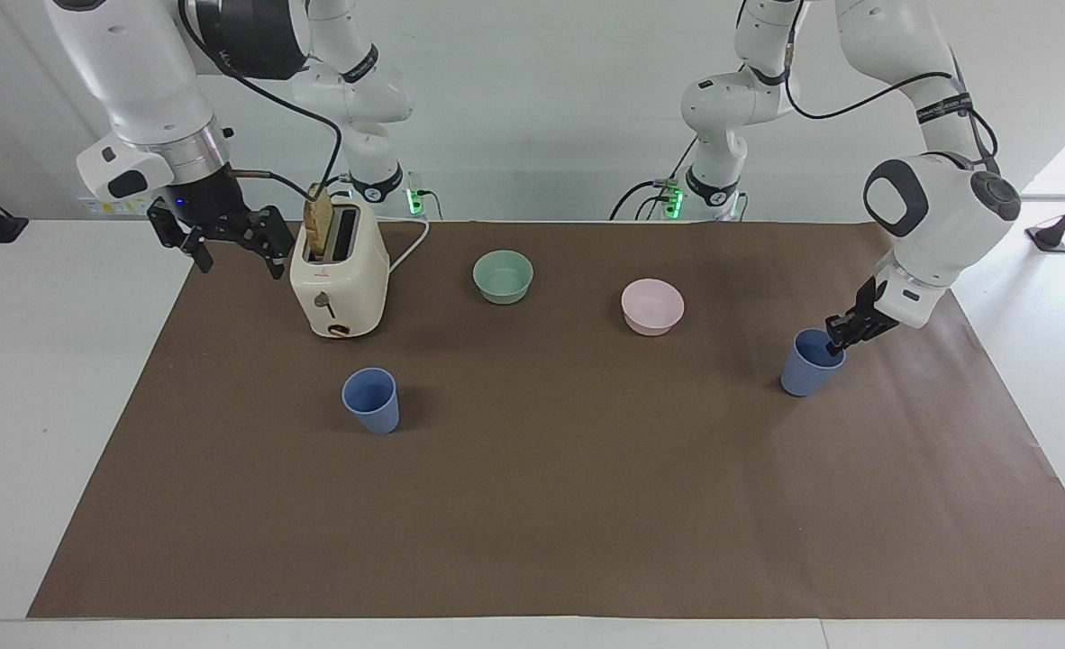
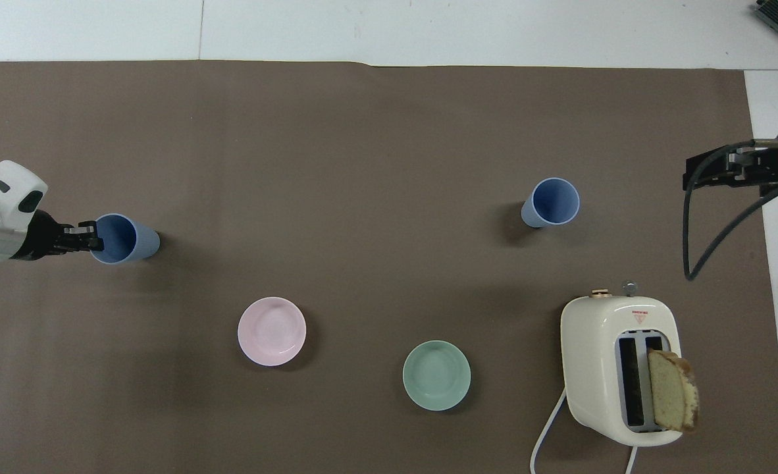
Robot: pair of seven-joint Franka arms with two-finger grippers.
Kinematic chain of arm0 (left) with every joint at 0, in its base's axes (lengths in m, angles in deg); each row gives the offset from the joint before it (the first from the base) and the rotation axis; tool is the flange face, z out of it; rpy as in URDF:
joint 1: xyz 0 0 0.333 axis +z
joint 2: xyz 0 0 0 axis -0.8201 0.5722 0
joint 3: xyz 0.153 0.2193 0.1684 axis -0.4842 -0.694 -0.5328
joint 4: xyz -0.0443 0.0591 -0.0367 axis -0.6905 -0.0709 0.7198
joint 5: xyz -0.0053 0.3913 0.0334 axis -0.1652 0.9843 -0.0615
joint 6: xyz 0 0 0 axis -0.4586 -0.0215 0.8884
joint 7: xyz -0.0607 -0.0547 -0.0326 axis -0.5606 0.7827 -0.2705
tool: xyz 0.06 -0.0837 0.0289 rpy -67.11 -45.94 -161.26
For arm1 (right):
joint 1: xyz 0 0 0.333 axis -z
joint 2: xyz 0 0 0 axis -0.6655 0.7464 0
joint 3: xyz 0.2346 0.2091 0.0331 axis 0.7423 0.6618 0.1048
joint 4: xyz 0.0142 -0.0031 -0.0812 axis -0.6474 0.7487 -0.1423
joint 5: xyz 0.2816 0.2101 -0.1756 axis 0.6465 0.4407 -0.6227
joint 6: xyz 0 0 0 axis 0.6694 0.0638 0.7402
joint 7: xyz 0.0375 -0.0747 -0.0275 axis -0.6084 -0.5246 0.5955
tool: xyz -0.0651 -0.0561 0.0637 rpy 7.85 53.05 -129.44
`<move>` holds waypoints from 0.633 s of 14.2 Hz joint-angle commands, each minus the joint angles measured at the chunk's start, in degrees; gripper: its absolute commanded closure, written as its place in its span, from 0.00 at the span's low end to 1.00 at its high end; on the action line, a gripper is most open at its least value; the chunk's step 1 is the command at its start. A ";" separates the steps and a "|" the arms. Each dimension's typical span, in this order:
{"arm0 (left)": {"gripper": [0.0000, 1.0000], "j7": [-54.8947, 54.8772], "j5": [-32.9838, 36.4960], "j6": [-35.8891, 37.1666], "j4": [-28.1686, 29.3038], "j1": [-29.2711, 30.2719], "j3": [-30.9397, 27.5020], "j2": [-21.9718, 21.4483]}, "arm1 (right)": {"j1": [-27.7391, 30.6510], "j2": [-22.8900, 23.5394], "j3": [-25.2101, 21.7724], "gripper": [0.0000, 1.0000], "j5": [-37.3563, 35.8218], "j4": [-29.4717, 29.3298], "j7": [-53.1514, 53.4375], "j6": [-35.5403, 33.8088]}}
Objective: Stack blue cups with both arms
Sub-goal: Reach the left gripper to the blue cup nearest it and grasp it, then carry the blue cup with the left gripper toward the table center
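Note:
One blue cup [image 1: 805, 368] stands on the brown mat toward the left arm's end of the table, leaning slightly. My left gripper [image 1: 834, 341] is shut on its rim, one finger inside the cup and one outside; it also shows in the overhead view [image 2: 93, 238] at the cup [image 2: 129, 238]. The other blue cup [image 1: 371, 399] [image 2: 551, 202] stands upright and free, farther from the robots than the toaster. My right gripper [image 1: 231, 242] [image 2: 718, 168] waits open and empty in the air beside the toaster, over the mat's edge.
A cream toaster [image 1: 339, 275] [image 2: 619, 368] with a bread slice [image 1: 318, 223] sticking up stands near the right arm. A green bowl [image 1: 503, 275] [image 2: 436, 375] and a pink bowl [image 1: 651, 306] [image 2: 272, 331] sit nearer to the robots than the cups.

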 commanded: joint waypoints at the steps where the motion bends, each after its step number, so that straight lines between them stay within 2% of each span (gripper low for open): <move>1: 1.00 0.80 -0.73 5.06 -6.85 -0.98 -0.64 1.45 | 0.42 -0.56 0.26 0.00 -0.08 0.75 -0.57 0.01; 5: 1.00 8.07 -0.65 9.99 -11.87 -3.43 1.29 0.48 | 0.42 -0.56 0.26 0.00 -0.08 0.75 -0.48 0.01; 9: 1.00 20.11 -0.03 11.15 -13.90 -11.68 1.29 0.92 | 0.50 -0.56 0.26 0.00 -0.08 0.75 -0.57 0.01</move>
